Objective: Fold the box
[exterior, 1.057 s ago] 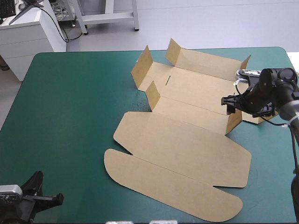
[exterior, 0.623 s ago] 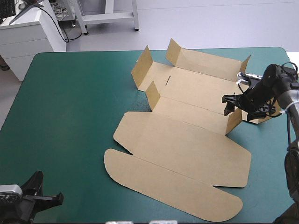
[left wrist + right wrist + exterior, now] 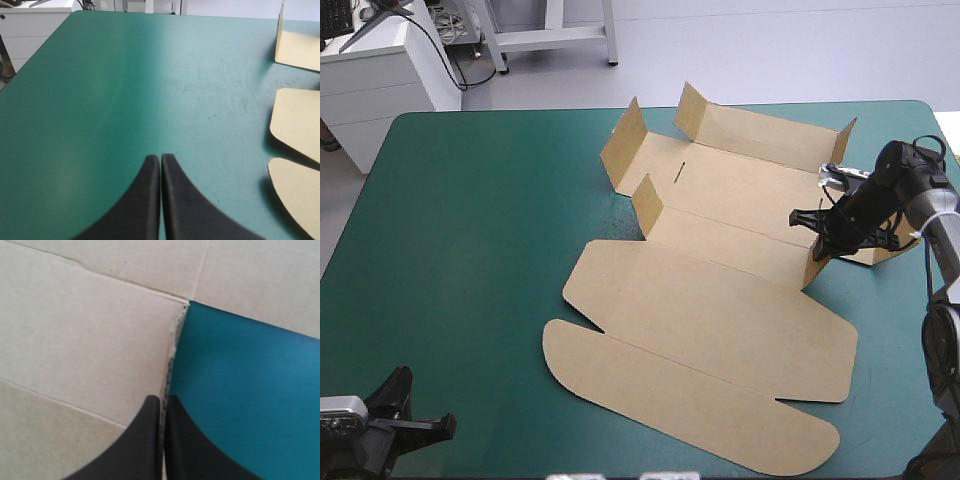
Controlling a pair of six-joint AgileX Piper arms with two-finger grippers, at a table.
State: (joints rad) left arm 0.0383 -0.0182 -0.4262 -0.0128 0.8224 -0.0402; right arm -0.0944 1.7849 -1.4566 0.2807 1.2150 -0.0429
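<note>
Table: a broad table under a smooth teal-green cover is seen carrying everything; most of its left half is left bare.

Box: the box, a large cut sheet of plain brown board, is laid open on the table, right of centre, reaching from near the far edge almost to the near edge.

Far half of the box: short flaps are stood upright at its left end and along its far side; a further small flap is raised at the left end of the middle fold.

Near half of the box: two long panels with rounded ends are laid flat on the cover, one beyond the other.

Right claw: the right claw, two broad black curved fingers, is placed at the box's right end, against the upright side flap. In the right wrist view the right claw is pressed all but together, with the thin edge of the board gripped between the fingers and bare cover seen on one side.

Left claw: the left claw is held low at the table's near-left corner, well apart from the box. In the left wrist view the left claw is drawn together into one pointed arch with nothing gripped; bare cover is seen ahead, and the box's rounded panel ends are seen off to one side.
</note>
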